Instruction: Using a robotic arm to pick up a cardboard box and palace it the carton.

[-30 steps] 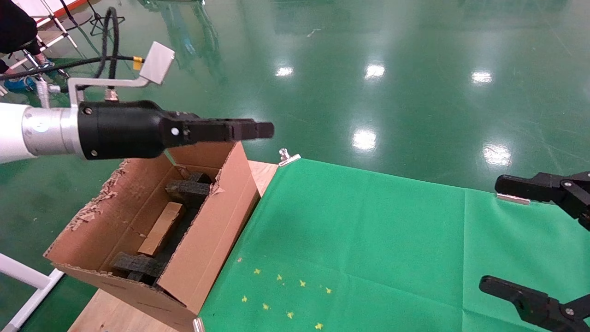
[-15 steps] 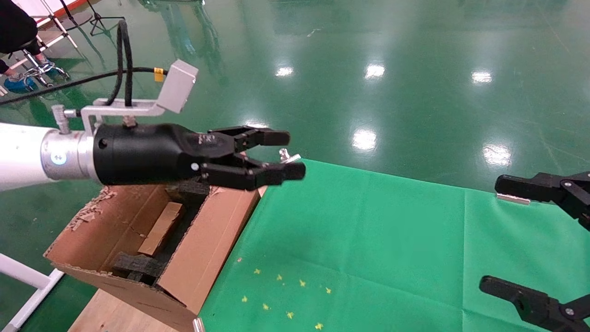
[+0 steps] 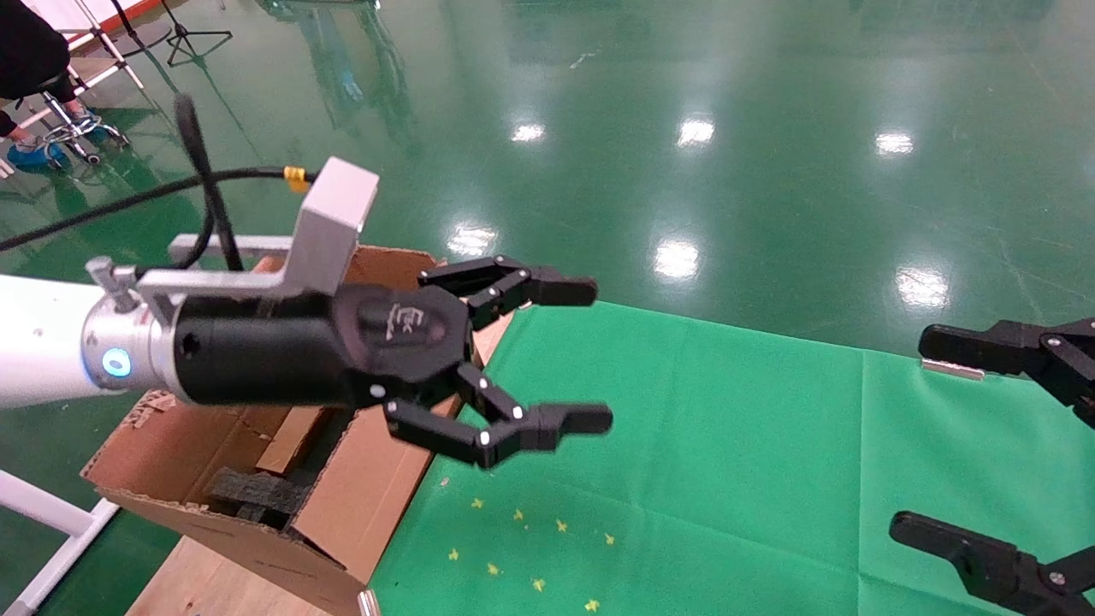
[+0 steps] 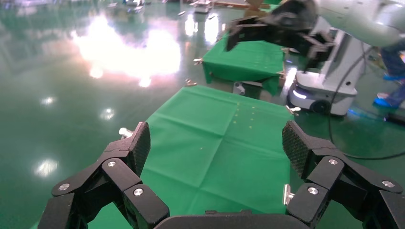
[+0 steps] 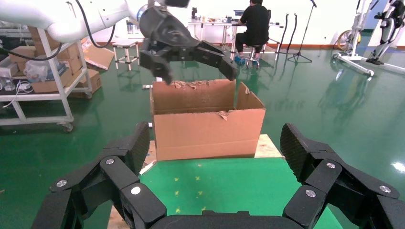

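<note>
The carton [image 3: 364, 500] stands on the table's left end with its flaps up and black foam [image 3: 248, 492] inside. The small cardboard box [image 3: 281, 445] lies in it between foam pieces, partly hidden by my arm. My left gripper [image 3: 599, 355] is open and empty, held in the air at the carton's right wall, over the edge of the green cloth. The right wrist view shows it [image 5: 196, 57] above the carton [image 5: 205, 129]. In the left wrist view my left gripper [image 4: 217, 143] is wide apart with nothing between the fingers. My right gripper [image 3: 924, 436] is open and idle at the right edge.
A green cloth [image 3: 727, 445] covers the table, clipped at its far edge [image 3: 535, 293], with small yellow star marks [image 3: 522, 547] near the front. Bare wood [image 3: 197, 582] shows under the carton. Shiny green floor lies beyond. A person sits at the far left [image 3: 26, 51].
My left gripper has rolled, come toward the green cloth, away from above the carton, and its fingers have spread wide. The small box stays in the carton. The right arm has not moved.
</note>
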`<move>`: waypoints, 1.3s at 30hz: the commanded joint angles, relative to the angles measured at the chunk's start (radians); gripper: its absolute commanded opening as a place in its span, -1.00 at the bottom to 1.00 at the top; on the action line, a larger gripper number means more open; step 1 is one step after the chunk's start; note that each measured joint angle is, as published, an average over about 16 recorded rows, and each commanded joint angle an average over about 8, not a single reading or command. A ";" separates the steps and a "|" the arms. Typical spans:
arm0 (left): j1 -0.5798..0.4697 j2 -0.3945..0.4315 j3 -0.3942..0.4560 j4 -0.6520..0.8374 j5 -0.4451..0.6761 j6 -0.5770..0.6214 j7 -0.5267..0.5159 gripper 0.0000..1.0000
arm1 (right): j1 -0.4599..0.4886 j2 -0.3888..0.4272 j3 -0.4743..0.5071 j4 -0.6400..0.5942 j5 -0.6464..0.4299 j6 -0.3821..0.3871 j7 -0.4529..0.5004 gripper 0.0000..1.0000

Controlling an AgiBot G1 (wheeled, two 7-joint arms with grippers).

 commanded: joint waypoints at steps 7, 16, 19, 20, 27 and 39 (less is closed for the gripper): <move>0.092 0.015 -0.076 -0.084 -0.035 0.014 0.115 1.00 | 0.000 0.000 0.000 0.000 0.000 0.000 0.000 1.00; 0.133 0.022 -0.110 -0.121 -0.052 0.021 0.154 1.00 | 0.000 0.000 0.000 0.000 0.000 0.000 0.000 1.00; 0.129 0.021 -0.107 -0.117 -0.051 0.021 0.150 1.00 | 0.000 0.000 0.000 0.000 0.000 0.000 0.000 1.00; 0.127 0.021 -0.106 -0.116 -0.051 0.021 0.149 1.00 | 0.000 0.000 0.000 0.000 0.000 0.000 0.000 1.00; 0.120 0.020 -0.099 -0.109 -0.048 0.019 0.144 1.00 | 0.000 0.000 0.000 0.000 0.000 0.000 0.000 1.00; 0.113 0.019 -0.094 -0.103 -0.044 0.017 0.139 1.00 | 0.000 0.000 0.000 0.000 0.000 0.000 0.000 1.00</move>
